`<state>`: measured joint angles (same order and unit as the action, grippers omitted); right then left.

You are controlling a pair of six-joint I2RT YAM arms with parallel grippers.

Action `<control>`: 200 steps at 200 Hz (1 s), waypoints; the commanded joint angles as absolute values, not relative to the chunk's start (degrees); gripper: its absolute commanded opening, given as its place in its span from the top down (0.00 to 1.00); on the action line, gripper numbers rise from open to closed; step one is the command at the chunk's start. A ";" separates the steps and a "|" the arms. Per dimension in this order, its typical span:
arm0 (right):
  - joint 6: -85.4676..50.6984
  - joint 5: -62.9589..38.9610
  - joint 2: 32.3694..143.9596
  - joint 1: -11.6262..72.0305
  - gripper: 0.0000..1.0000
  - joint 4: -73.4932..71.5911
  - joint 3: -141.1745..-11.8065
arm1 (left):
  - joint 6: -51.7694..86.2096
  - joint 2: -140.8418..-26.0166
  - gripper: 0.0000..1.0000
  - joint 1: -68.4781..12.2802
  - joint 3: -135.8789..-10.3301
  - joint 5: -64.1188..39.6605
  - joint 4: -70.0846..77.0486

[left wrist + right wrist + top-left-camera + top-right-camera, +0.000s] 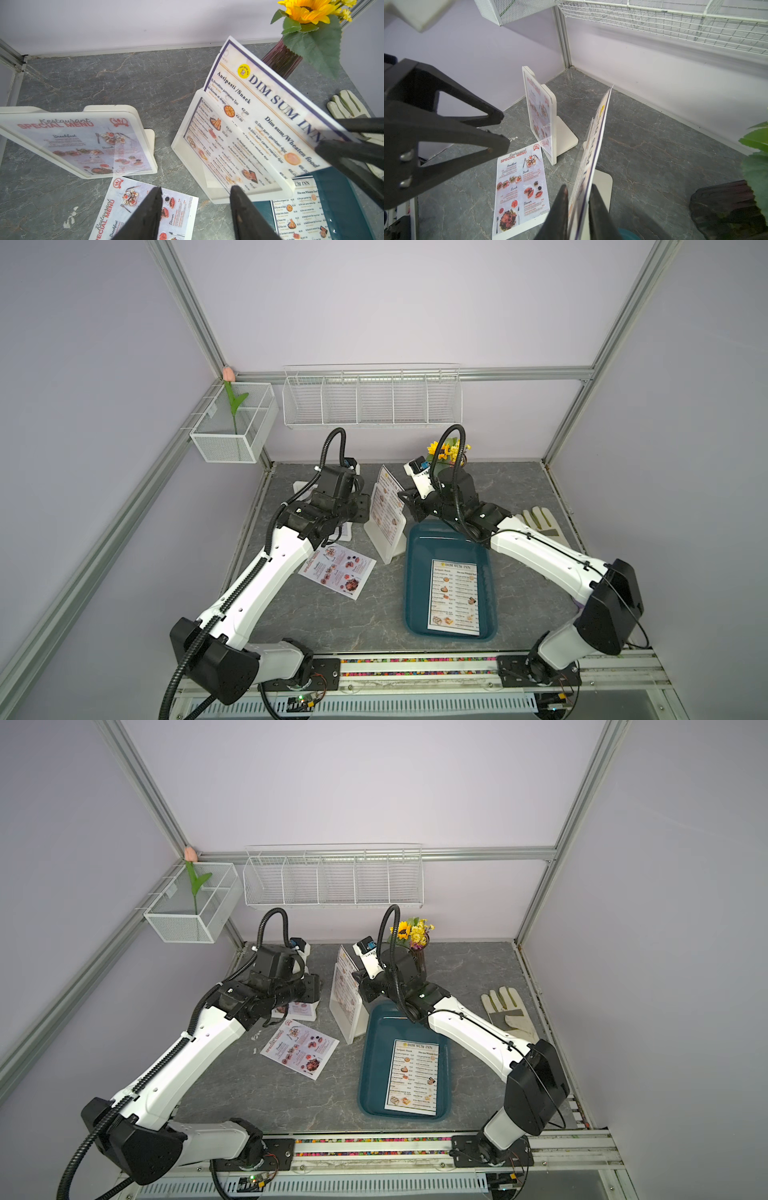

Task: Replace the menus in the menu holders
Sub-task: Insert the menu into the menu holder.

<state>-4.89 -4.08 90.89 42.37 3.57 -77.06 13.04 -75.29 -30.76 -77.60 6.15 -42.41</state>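
Lilac walls [374,302], aluminium frame [519,374], white wire rack [372,400] — grey marbled tabletop [365,622].

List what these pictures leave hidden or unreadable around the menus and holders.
The special menu holder: in both top views the left arm covers most of it.
The tray menu: cut off by the left wrist view's bottom edge; item print too small in top views.
The held menu: edge-on in the right wrist view, print unreadable there.

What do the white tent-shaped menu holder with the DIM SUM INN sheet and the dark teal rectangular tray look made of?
White tent-shaped menu holder: likely frosted plastic; print shows hazily through its smooth face.
Dark teal rectangular tray: probably moulded plastic, slightly glossy, with rounded corners.
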 commanded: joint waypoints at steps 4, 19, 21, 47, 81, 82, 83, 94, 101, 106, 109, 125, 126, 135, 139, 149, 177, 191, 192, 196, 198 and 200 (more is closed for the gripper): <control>-3.52 -4.34 92.88 42.80 0.81 6.77 -78.64 | 13.61 -74.33 0.45 -30.55 -77.24 6.22 -41.95; -3.21 -4.39 93.32 43.12 0.81 7.79 -78.40 | 13.61 -74.44 0.45 -30.50 -77.35 6.13 -41.82; -3.18 -4.39 93.33 43.15 0.81 7.86 -78.33 | 13.62 -74.44 0.45 -30.54 -77.37 6.10 -41.81; -3.25 -4.39 93.57 43.40 0.81 8.70 -77.21 | 13.57 -74.68 0.45 -30.56 -77.69 6.05 -41.75; -3.75 -5.92 94.50 43.76 0.77 9.57 -77.50 | 13.72 -74.97 0.45 -30.55 -77.98 5.62 -41.48; -3.81 -5.90 94.49 43.77 0.77 9.58 -77.56 | 13.76 -74.92 0.45 -30.57 -77.97 5.62 -41.48; -3.84 -5.90 94.44 43.68 0.77 9.58 -77.58 | 13.78 -74.90 0.45 -30.53 -78.01 5.62 -41.48; -4.17 -5.64 94.01 43.45 0.74 9.45 -77.82 | 13.80 -75.05 0.45 -30.57 -78.11 5.58 -41.48; -4.41 -5.63 93.74 43.07 0.72 9.49 -78.15 | 13.73 -75.09 0.45 -30.50 -78.18 5.60 -41.48; -4.55 -5.67 93.65 42.78 0.71 9.62 -78.53 | 13.80 -75.13 0.45 -30.50 -78.30 5.61 -41.57; -4.59 -5.63 93.61 42.55 0.71 9.73 -78.81 | 13.73 -75.21 0.45 -30.54 -78.35 5.62 -41.62; -4.83 -6.18 94.07 41.90 0.71 10.86 -80.70 | 13.59 -75.31 0.45 -30.51 -78.66 5.63 -41.75; -4.83 -6.25 94.10 41.87 0.71 10.97 -80.87 | 13.60 -75.27 0.45 -30.55 -78.66 5.67 -41.75; -4.79 -6.79 94.83 41.66 0.71 11.94 -82.14 | 13.46 -75.31 0.45 -30.55 -78.75 5.69 -41.76; -4.79 -7.04 95.23 41.65 0.72 12.37 -82.63 | 13.48 -75.30 0.45 -30.51 -78.75 5.71 -41.75; -4.82 -7.63 96.16 41.57 0.73 13.21 -83.87 | 13.52 -75.32 0.45 -30.51 -78.75 5.69 -41.75; -5.53 -7.54 97.75 41.46 0.78 13.27 -84.70 | 13.43 -75.24 0.45 -30.52 -78.56 5.93 -41.75; -5.61 -7.31 98.55 41.37 0.82 14.00 -85.44 | 13.23 -75.22 0.45 -30.51 -78.40 5.99 -41.84; -5.62 -7.30 98.63 41.38 0.82 14.07 -85.52 | 13.21 -75.19 0.45 -30.55 -78.40 5.98 -41.84; -5.55 -7.30 98.76 41.40 0.83 14.29 -85.67 | 13.22 -75.14 0.45 -30.54 -78.32 6.14 -41.91; -5.61 -7.30 98.83 41.40 0.83 14.32 -85.77 | 13.26 -75.15 0.45 -30.57 -78.31 6.13 -41.92; -5.66 -7.34 98.86 41.37 0.84 14.30 -85.80 | 13.27 -75.15 0.45 -30.54 -78.33 6.19 -41.92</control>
<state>-5.10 -6.70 97.23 41.65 12.40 -84.53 13.21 -75.31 -30.76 -77.60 5.98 -41.89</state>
